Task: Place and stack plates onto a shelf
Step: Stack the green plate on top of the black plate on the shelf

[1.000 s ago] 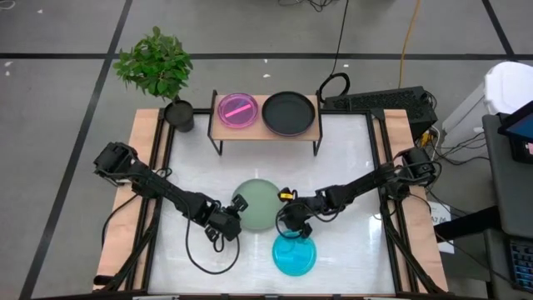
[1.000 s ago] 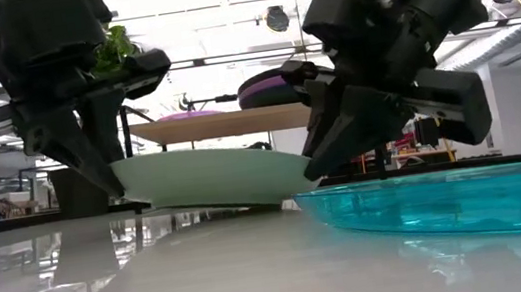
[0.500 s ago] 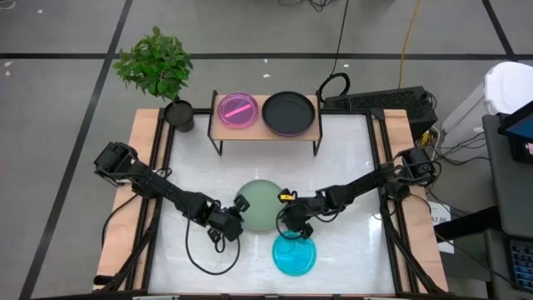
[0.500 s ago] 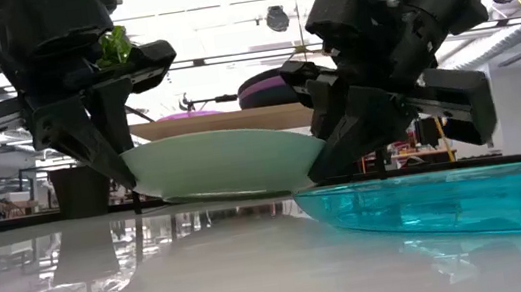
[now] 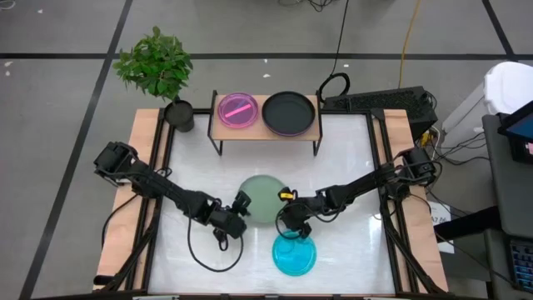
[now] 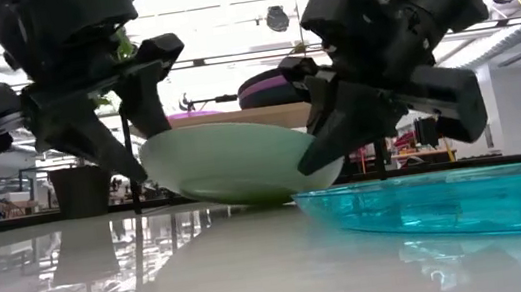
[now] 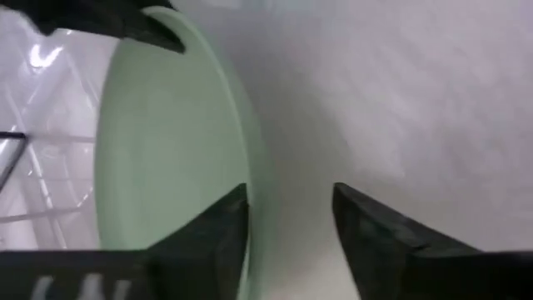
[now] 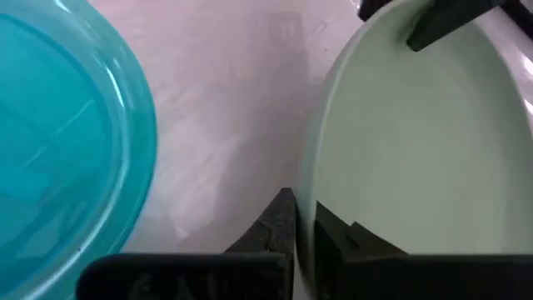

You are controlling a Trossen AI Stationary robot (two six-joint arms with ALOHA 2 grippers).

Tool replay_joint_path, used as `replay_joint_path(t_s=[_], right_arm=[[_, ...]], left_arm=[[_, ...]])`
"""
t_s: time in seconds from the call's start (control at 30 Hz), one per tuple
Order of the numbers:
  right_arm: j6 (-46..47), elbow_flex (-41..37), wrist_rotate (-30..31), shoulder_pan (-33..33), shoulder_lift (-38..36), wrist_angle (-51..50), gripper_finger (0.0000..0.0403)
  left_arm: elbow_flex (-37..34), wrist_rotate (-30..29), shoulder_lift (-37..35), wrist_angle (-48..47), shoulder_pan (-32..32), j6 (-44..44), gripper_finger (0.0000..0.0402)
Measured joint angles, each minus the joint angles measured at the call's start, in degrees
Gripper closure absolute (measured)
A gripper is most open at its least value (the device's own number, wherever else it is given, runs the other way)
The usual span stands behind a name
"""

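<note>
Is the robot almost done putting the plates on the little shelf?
Not yet. Two spots look done: a pink plate and a black plate sit on the shelf. In hand: the right gripper pinches the rim of the green plate, while the left gripper stands open beside its other edge. Left: that plate and the cyan plate on the table.

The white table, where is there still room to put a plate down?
Bare table lies between the shelf and the green plate, and along both sides. It is crowded near the front: the left gripper, right gripper and cyan plate sit close together.
</note>
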Motion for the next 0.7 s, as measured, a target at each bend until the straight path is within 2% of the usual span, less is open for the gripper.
replay_joint_path(t_s=[0.13,0.23,0.3,0.43,0.5,0.7], right_arm=[[0.96,-0.05,2.0,0.76,-1.22,-2.28,0.0401],[3.85,-0.09,1.81,1.72,-3.71,-4.41,0.0402],[5.85,-0.09,1.65,2.39,-5.74,-6.82,0.0402],[10.7,-0.09,1.84,3.59,-9.88,-13.27,0.0402],[12.8,-0.09,3.8,4.43,-11.78,-16.54,0.0402],[15.95,-0.11,10.01,7.64,-17.4,-21.67,0.0402]], left_arm=[[-0.02,-7.67,0.0,2.63,-1.76,-2.98,0.0174],[-0.02,-12.26,0.0,6.11,-3.24,-5.23,0.0156],[-0.02,-13.19,0.0,8.33,-3.8,-7.01,0.0153],[-0.02,-20.4,-0.02,13.27,-5.75,-9.61,0.0152],[-0.02,-22.76,-0.56,15.56,-7.1,-9.34,0.0151],[-0.02,-23.94,-2.95,21.11,-9.26,-12.87,0.0151]])
